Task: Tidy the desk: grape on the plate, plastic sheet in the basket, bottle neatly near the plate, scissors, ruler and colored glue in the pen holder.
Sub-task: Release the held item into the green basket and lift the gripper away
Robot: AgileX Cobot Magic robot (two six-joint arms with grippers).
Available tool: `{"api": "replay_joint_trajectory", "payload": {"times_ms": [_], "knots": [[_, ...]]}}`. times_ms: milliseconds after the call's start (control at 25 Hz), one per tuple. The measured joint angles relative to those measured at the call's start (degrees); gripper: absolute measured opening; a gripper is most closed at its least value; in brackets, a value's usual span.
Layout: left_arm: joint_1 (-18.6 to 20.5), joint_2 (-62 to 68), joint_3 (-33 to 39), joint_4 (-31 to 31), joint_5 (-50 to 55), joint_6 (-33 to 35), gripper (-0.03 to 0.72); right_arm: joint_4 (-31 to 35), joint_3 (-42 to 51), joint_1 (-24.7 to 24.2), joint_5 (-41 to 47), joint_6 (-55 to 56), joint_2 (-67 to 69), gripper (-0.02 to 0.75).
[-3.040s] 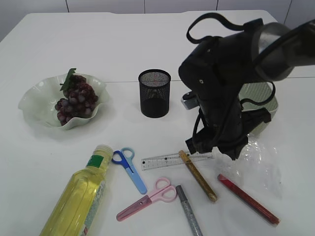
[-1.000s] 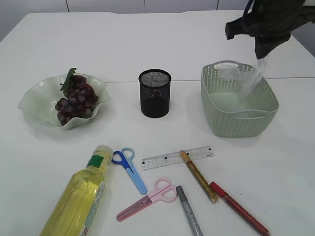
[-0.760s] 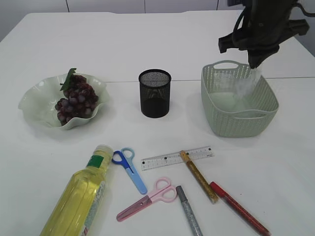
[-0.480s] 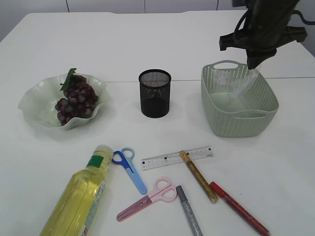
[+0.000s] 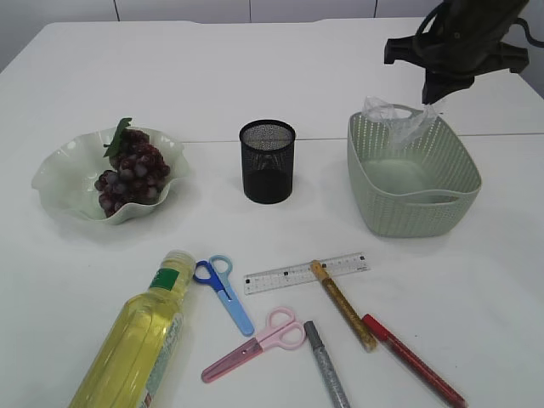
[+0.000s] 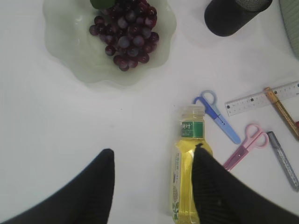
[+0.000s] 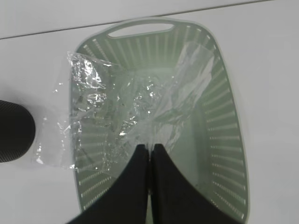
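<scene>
My right gripper (image 7: 150,148) (image 5: 432,96) is shut on the clear crinkled plastic sheet (image 7: 126,109) (image 5: 396,121), which hangs over the green basket (image 5: 414,206) (image 7: 224,140) and partly past its far-left rim. Purple grapes (image 5: 132,170) (image 6: 124,39) lie on the pale wavy plate (image 5: 59,178) (image 6: 70,51). The yellow bottle (image 5: 136,348) (image 6: 189,177) lies on its side. My left gripper (image 6: 153,156) hovers open high above it, out of the exterior view. Blue scissors (image 5: 223,291) (image 6: 217,116), pink scissors (image 5: 255,342) (image 6: 246,144), a clear ruler (image 5: 304,274) (image 6: 261,97) and gold (image 5: 342,305), silver (image 5: 326,364) and red (image 5: 413,360) glue pens lie in front. The black mesh pen holder (image 5: 267,161) (image 6: 231,16) stands mid-table.
The white table (image 5: 212,76) stretches bare behind the plate, holder and basket. The bottle reaches the front edge at the lower left.
The right gripper carried the plastic sheet from the table front up over the basket, dipped it in, then lifted it slightly toward the far rim. The red glue pen shifted a little to the front-left; everything else stayed put.
</scene>
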Motion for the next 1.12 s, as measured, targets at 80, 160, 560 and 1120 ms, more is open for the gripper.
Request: {"api": "replay_joint_trajectory", "payload": {"times_ms": [80,160,560,1120], "knots": [[0.0,0.0,0.0,-0.1,0.0,0.0,0.393,0.0,0.0,0.0,-1.1,0.1,0.0,-0.015],[0.0,0.0,0.0,-0.2,0.0,0.0,0.393,0.0,0.0,0.0,-2.1,0.1,0.1,-0.015],[0.0,0.0,0.0,-0.3,0.0,0.0,0.386,2.0,0.0,0.0,-2.4,0.3,1.3,0.020],[0.0,0.0,0.0,-0.3,0.0,0.0,0.384,7.6,-2.3,0.0,2.8,0.2,5.2,0.333]]}}
